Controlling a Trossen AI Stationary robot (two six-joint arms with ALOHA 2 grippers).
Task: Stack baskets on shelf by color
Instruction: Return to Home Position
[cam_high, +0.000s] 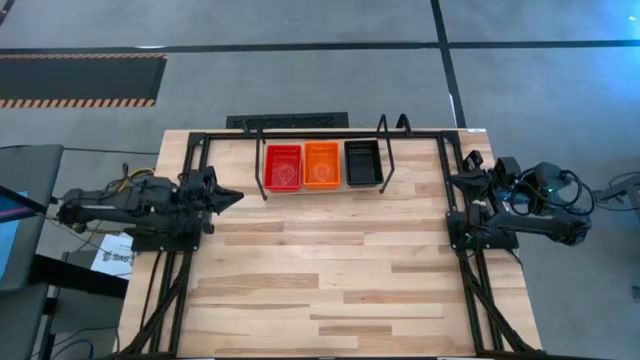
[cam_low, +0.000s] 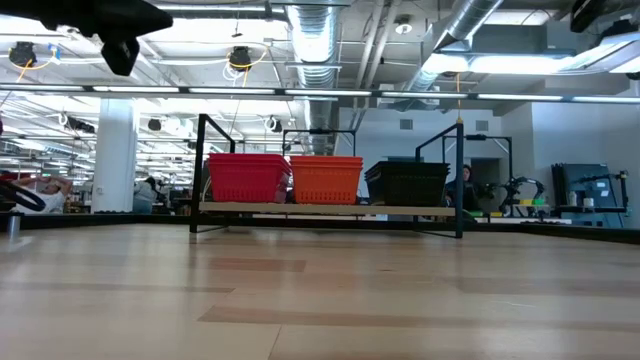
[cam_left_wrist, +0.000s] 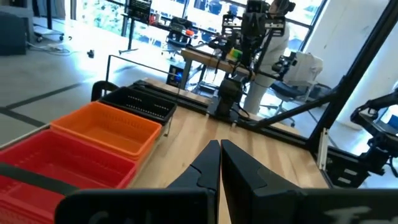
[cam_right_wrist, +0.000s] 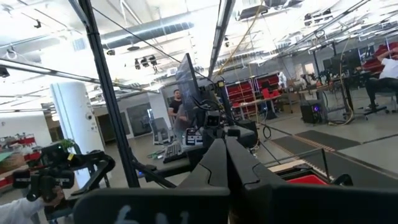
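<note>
While both arms are parking at the table's (cam_high: 330, 290) sides | left gripper (cam_high: 232, 196) and right gripper (cam_high: 455, 180) are showing fingers pressed together, empty | red, orange and black baskets (cam_high: 321, 164) are sitting side by side on the shelf (cam_low: 330, 209) | homing, I'd say, is wanting slow folds well clear of it

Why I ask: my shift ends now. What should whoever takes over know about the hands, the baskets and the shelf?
Hands: the left hand is shut and empty at the left side of the table; the right hand is shut and empty at its right side.
Things: the red baskets, orange baskets and black baskets sit side by side on the shelf.
Done: sorting by colour, it seems; no basket shows elsewhere.
Left: probably only parking the arms.
</note>
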